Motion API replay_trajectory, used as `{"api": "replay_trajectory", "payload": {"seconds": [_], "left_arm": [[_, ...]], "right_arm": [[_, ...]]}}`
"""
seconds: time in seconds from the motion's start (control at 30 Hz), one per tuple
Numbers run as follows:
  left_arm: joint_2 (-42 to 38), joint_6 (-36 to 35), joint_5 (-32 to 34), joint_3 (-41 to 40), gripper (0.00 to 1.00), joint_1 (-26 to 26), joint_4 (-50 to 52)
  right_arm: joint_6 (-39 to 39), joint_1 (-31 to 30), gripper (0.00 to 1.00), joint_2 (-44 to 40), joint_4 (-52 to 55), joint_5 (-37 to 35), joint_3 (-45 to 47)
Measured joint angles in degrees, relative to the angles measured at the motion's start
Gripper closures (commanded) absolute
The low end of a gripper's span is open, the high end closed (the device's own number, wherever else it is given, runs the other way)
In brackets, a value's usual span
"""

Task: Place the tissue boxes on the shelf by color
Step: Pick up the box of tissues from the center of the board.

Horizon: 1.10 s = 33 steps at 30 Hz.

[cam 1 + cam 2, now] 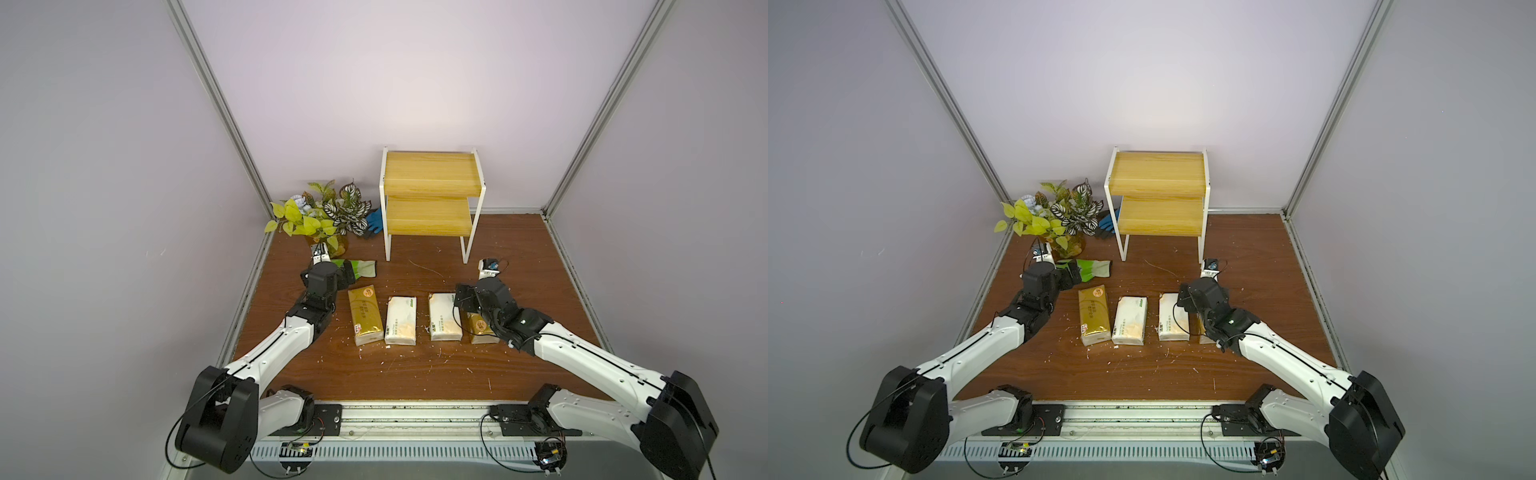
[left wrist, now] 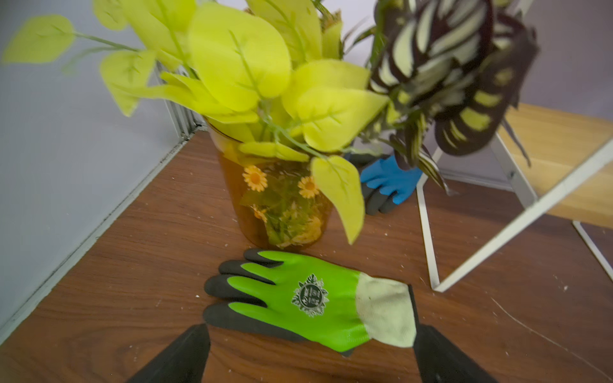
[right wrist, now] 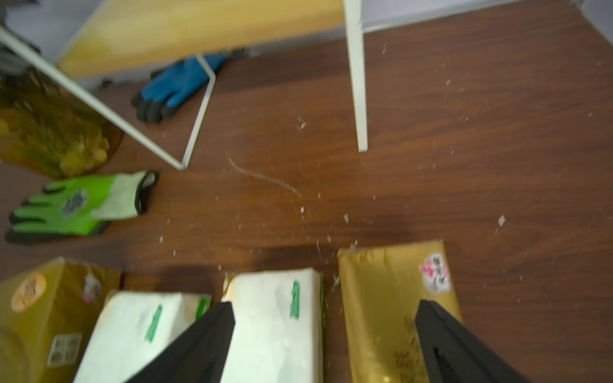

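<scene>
Four tissue boxes lie in a row on the brown table: gold (image 1: 365, 316), white (image 1: 401, 320), white (image 1: 444, 318), and a gold one (image 1: 482, 332) partly under my right arm. The shelf (image 1: 430, 199) stands behind them with bare boards. My right gripper (image 3: 325, 308) is open above the row's right end, one finger over a white box (image 3: 275, 315), the other over the gold box (image 3: 381, 298). My left gripper (image 2: 313, 331) hangs open over a green glove (image 2: 298, 298), left of the row.
A potted plant (image 1: 320, 216) in an amber vase (image 2: 275, 205) stands at the back left. Beside the shelf's left leg lies a blue glove (image 1: 374, 220). White crumbs are scattered over the table. Grey walls close in the left, right and back.
</scene>
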<state>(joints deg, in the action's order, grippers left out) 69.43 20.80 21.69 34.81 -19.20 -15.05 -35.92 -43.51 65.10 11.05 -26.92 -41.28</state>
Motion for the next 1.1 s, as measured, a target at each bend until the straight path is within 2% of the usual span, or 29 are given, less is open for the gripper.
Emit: {"api": "replay_trajectory", "payload": {"seconds": [0.13, 0.3, 0.53, 0.87, 1.1], "left_arm": [[2.7, 0.0, 1.0, 1.3, 0.00, -2.4, 1.2], [3.9, 0.4, 1.7, 1.8, 0.00, -3.2, 1.7], [4.0, 0.5, 3.5, 1.8, 0.00, -5.6, 2.5], [4.1, 1.4, 3.5, 1.8, 0.00, -5.8, 5.1], [5.3, 1.5, 3.5, 1.9, 0.00, -5.9, 6.3]], "right_arm": [[-2.7, -4.3, 0.01, 4.7, 4.3, 0.8, -3.7], [-3.1, -6.8, 0.01, 10.1, 5.9, 2.8, -6.5], [-1.1, -7.0, 0.01, 14.1, 10.1, 5.5, -8.3], [0.6, -7.0, 0.01, 15.6, 11.3, 12.2, -8.5], [-0.7, -7.0, 0.01, 16.1, 12.7, 12.2, -8.5]]}}
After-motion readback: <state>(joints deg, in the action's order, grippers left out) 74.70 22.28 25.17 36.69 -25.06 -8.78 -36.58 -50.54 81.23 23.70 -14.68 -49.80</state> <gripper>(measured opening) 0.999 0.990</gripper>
